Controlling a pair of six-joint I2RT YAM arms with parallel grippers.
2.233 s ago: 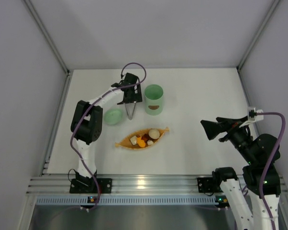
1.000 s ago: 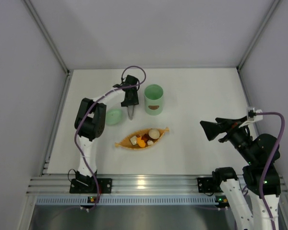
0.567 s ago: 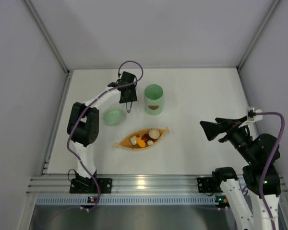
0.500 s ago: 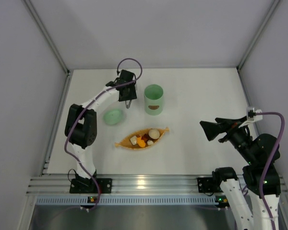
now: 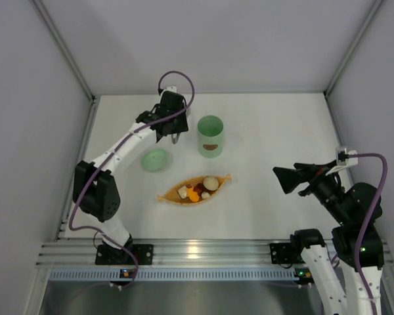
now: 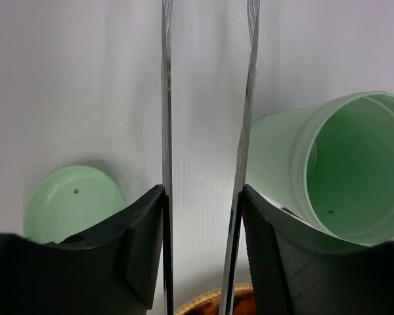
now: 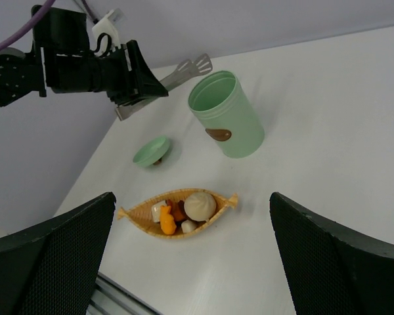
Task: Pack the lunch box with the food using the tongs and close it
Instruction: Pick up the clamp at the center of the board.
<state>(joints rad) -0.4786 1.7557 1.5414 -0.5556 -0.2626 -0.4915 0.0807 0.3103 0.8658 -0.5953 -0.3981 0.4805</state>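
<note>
The mint-green lunch box (image 5: 210, 136) stands upright and lidless at the middle of the table, with its lid (image 5: 155, 159) lying to its left. My left gripper (image 5: 169, 123) hovers behind the lid, left of the box, and is shut on the silver tongs (image 6: 165, 125). Both tong arms run between the black fingers (image 6: 134, 249) and stand slightly apart, with their tips (image 7: 196, 65) beside the box's rim. The food (image 5: 198, 189), white, orange, dark and a round beige bun, lies in the orange leaf-shaped tray (image 5: 174, 197). My right gripper (image 5: 285, 178) hangs open and empty at the right.
White walls enclose the table on the left, back and right. A metal rail (image 5: 203, 252) carrying both arm bases runs along the near edge. The left arm (image 5: 118, 147) stretches over the left side of the table.
My left arm has lifted the tongs up from the table. The right arm, box, lid and tray are unchanged.
</note>
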